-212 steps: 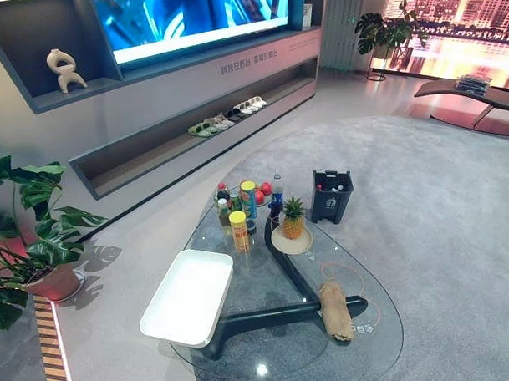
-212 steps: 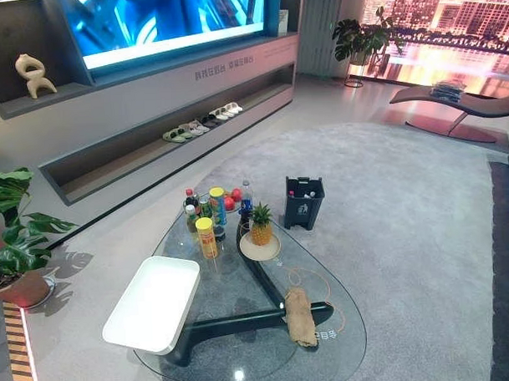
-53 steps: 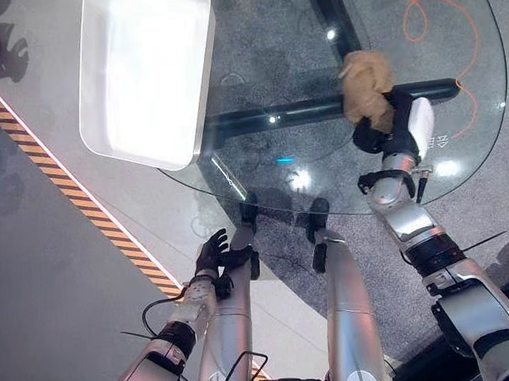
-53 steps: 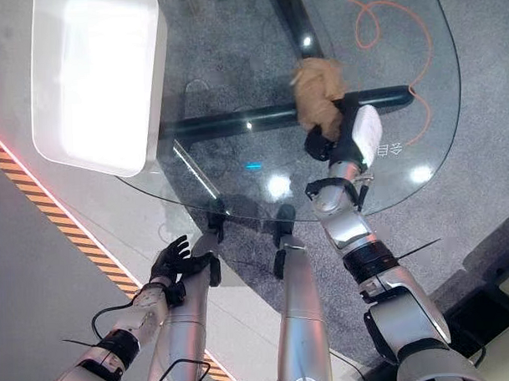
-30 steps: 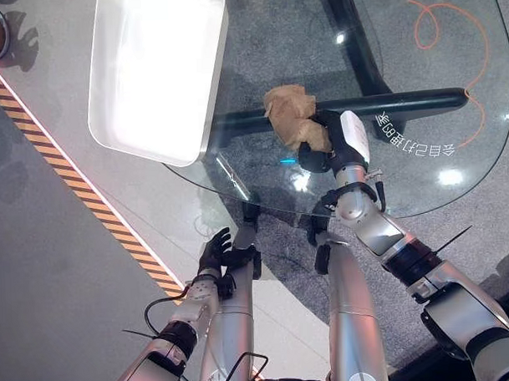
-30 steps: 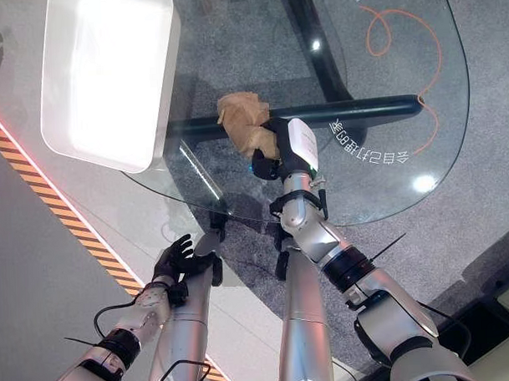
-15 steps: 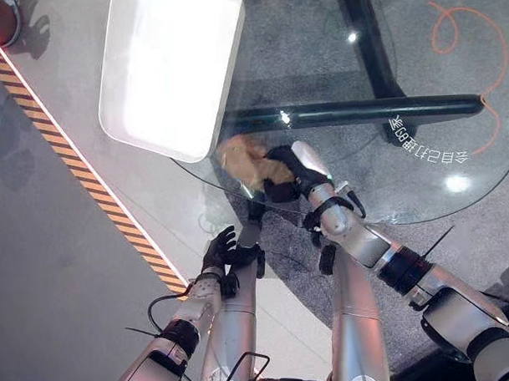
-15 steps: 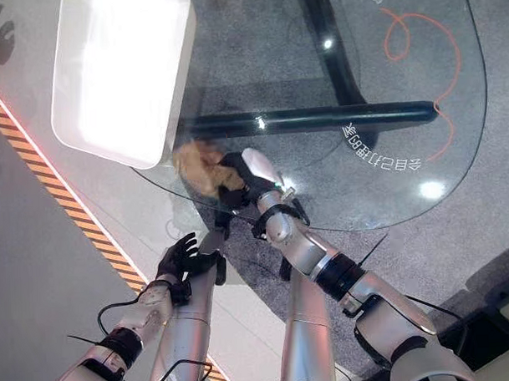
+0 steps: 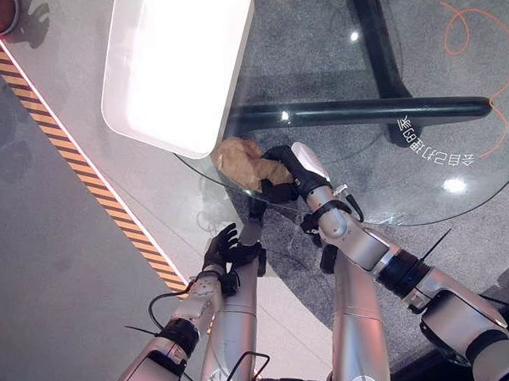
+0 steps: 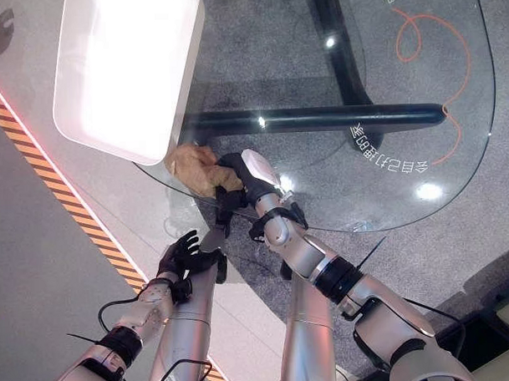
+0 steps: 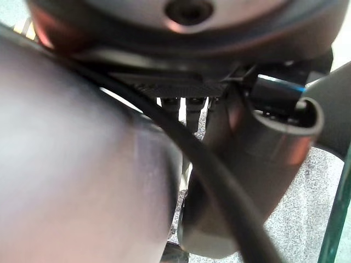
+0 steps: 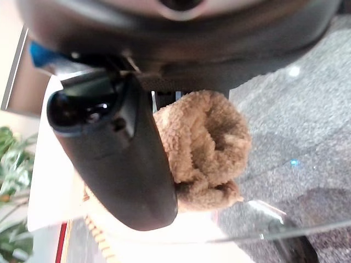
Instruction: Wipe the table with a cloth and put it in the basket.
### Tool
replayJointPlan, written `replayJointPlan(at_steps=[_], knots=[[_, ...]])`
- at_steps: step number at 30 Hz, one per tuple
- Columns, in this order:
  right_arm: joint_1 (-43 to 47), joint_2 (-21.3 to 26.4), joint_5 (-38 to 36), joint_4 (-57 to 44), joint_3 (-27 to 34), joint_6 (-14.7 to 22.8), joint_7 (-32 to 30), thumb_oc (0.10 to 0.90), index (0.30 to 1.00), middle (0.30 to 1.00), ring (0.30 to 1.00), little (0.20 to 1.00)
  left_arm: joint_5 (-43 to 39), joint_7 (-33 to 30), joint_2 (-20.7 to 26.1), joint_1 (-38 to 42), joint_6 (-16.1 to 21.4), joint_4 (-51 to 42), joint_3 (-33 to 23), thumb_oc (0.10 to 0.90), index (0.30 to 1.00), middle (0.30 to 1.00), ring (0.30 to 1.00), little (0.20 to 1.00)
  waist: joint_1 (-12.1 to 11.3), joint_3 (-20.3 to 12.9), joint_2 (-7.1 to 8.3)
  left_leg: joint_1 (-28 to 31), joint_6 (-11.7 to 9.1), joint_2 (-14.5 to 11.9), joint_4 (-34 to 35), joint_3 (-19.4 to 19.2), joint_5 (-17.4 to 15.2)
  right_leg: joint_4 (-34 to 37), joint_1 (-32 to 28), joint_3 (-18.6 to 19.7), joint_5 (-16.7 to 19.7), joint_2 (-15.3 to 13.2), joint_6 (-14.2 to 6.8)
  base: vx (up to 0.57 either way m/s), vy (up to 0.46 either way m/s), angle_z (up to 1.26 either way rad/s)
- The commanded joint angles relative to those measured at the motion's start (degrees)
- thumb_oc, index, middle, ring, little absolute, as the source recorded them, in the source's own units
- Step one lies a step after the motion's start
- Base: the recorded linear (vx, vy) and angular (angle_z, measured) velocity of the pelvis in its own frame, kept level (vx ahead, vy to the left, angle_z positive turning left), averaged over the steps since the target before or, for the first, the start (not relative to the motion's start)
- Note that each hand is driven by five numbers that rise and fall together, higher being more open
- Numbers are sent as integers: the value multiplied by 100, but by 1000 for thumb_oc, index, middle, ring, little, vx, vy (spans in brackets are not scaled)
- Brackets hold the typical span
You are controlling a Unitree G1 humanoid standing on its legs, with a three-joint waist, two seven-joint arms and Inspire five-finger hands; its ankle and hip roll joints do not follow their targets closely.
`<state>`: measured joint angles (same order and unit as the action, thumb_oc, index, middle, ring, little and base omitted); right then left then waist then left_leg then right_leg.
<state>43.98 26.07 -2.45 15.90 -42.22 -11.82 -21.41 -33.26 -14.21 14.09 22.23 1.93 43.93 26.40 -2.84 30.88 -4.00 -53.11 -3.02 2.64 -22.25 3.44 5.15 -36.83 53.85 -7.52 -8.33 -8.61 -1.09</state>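
A brown fluffy cloth [image 9: 237,160] lies bunched on the glass table [image 9: 452,100], at its near-left edge. My right hand [image 9: 287,168] is shut on the cloth, which bulges out past my thumb [image 12: 126,159] in the right wrist view as cloth [image 12: 203,148]. The white basket [image 9: 232,99] stands just beyond the cloth, overhanging the table's left side. My left hand [image 9: 223,248] hangs low by my side, below the table edge, open and holding nothing.
A dark beam of the table's base [image 9: 360,113] runs under the glass beyond my right hand. An orange line [image 9: 466,24] loops at the far right. An orange-and-black striped strip [image 9: 87,180] crosses the floor on the left.
My right hand has dragged the cloth across the glass from the right side to the near-left edge by the basket. The left hand has moved down. The camera has tilted down.
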Motion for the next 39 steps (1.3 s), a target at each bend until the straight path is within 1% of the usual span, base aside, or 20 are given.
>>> replayJointPlan(at_steps=[1, 6, 12, 14, 15, 17, 21, 23, 28, 31, 36, 37, 39], knots=[[137, -17, -27, -960, 444, 711, -502, 100, 300, 300, 300, 200, -38, -16, -155, -889, -196, 95, 400, 800, 900, 900, 900, 900, 74, -109, -175, -89, 518, 166, -962, -904, -1072, 873, 264, 30, 937, 270, -153, 0, 0, 0], [150, -12, -75, -824, 804, 490, -1179, 100, 300, 300, 300, 200, -38, -13, -183, -919, -212, 151, 361, 800, 900, 900, 900, 900, 93, -109, -168, -65, 526, 148, -968, -923, -1087, 865, 252, 39, 940, 288, -141, 0, 0, 0], [159, 183, -325, -475, 1428, 216, -2033, 100, 300, 300, 300, 200, -12, 18, -207, -997, -101, 230, 279, 800, 900, 900, 900, 900, 129, -109, -139, -21, 540, 119, -955, -935, -1122, 870, 233, 78, 957, 330, -141, -2, -2, -2], [170, 379, -371, -291, 1700, 146, -2211, 100, 300, 300, 300, 200, -26, 16, -194, -1027, -33, 259, 265, 800, 900, 900, 900, 900, 147, -109, -111, -25, 544, 107, -968, -942, -1151, 876, 232, 91, 963, 353, -142, 0, -13, -5], [172, 409, -375, -263, 1736, 132, -2235, 100, 300, 300, 300, 200, -30, 17, -190, -1030, -30, 259, 260, 800, 900, 900, 900, 900, 149, -109, -108, -24, 544, 106, -971, -943, -1156, 877, 232, 93, 963, 357, -143, 1, -9, -6], [204, 617, -464, -44, 1938, 67, -2409, 100, 300, 300, 300, 200, -38, 39, -158, -1055, -2, 265, 232, 800, 900, 900, 900, 900, 159, -109, -90, -20, 544, 96, -975, -942, -1183, 888, 223, 105, 968, 372, -149, 0, -5, -6], [138, 1042, -642, 299, 2305, 56, -2736, 100, 300, 300, 300, 200, -87, 52, -32, -1155, 20, 176, 202, 800, 900, 900, 900, 900, 182, -109, -50, -21, 565, 86, -969, -912, -1228, 934, 206, 129, 1002, 412, -176, 3, -27, -5], [63, 1167, -749, 381, 2429, 87, -2947, 100, 300, 300, 300, 200, -155, 69, 37, -1208, 68, 153, 167, 800, 900, 900, 900, 900, 199, -109, -21, -25, 576, 83, -949, -903, -1238, 956, 198, 125, 1006, 440, -183, 0, 0, 0], [-184, 1415, -1045, 528, 2780, 326, -3530, 100, 300, 300, 300, 200, -170, 141, 128, -1355, 169, 125, 65, 800, 900, 900, 900, 900, 243, -109, 9, -26, 588, 85, -911, -905, -1261, 1011, 179, 165, 998, 506, -182, 1, 6, -5], [-413, 1510, -1307, 645, 3114, 682, -4072, 100, 300, 300, 300, 200, -183, 151, 175, -1440, 257, 95, 32, 800, 900, 900, 900, 900, 266, -109, 30, -21, 593, 93, -879, -885, -1275, 1070, 149, 189, 1000, 537, -193, 2, -3, -3], [-629, 1532, -1471, 864, 3616, 1212, -4933, 100, 300, 300, 300, 200, -262, 104, 241, -1452, 279, -24, 83, 800, 900, 900, 900, 900, 289, -109, 24, 10, 615, 125, -819, -852, -1290, 1177, 91, 207, 1017, 569, -208, -4, -5, -4], [-637, 1533, -1471, 869, 3628, 1230, -4962, 100, 300, 300, 300, 200, -261, 104, 245, -1453, 277, -30, 84, 800, 900, 900, 900, 900, 286, -109, 24, 13, 616, 126, -816, -850, -1289, 1181, 87, 206, 1019, 570, -208, -9, -15, -5], [-694, 1556, -1498, 866, 3783, 1427, -5331, 100, 300, 300, 300, 200, -287, 89, 288, -1443, 235, -111, 93, 800, 900, 900, 900, 900, 301, -109, 21, -15, 621, 152, -796, -833, -1264, 1230, 96, 204, 1050, 566, -210, -8, -9, -2]])
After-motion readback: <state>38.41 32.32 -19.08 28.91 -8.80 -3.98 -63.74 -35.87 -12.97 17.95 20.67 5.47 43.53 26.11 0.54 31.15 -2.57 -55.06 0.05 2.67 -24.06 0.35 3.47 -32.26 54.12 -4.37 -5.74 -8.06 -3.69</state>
